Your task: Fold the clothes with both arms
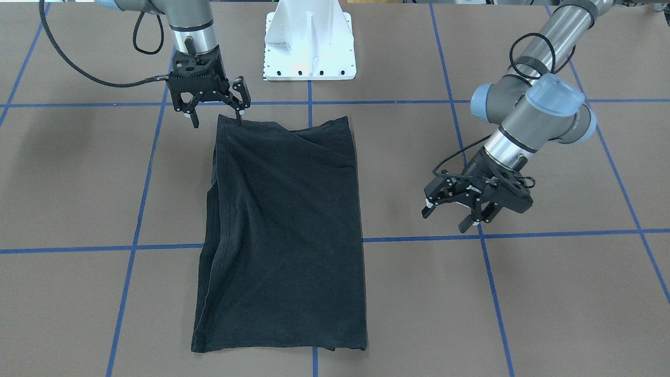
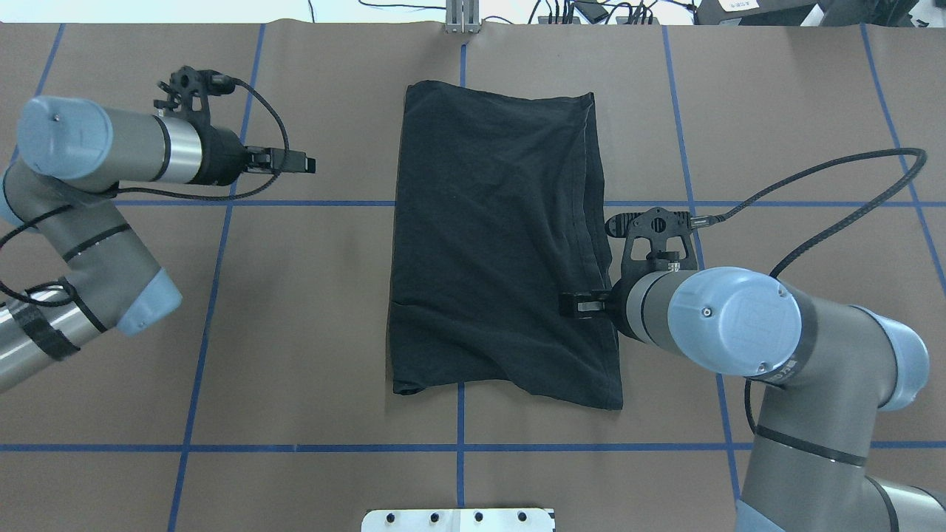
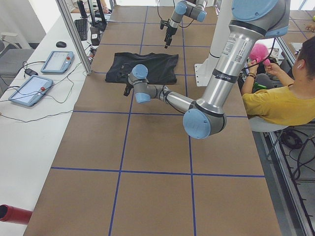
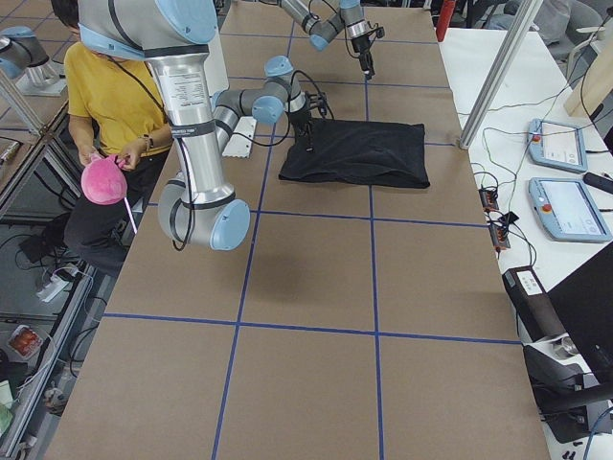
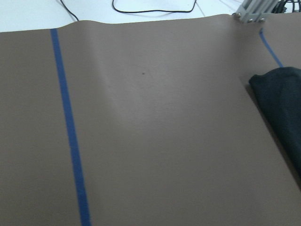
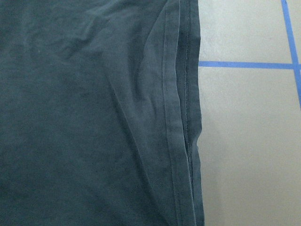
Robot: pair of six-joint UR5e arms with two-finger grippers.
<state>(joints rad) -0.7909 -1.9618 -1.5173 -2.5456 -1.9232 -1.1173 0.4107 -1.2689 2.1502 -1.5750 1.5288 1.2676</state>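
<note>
A black T-shirt [image 1: 282, 225], folded into a long strip, is laid on the tabletop [image 1: 523, 293] with its long axis pointing away from the robot; the open, empty right hand [image 1: 217, 121] is poised at its robot-side corner, the wide-open left hand [image 1: 446, 219] well apart.

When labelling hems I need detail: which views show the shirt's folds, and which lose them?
Right wrist view: shirt close and sharp, stitched hems plain. Front-facing view: creases readable, no glare. Left wrist view: only a dark corner at the right edge. Side views: too small, folds lost.
</note>
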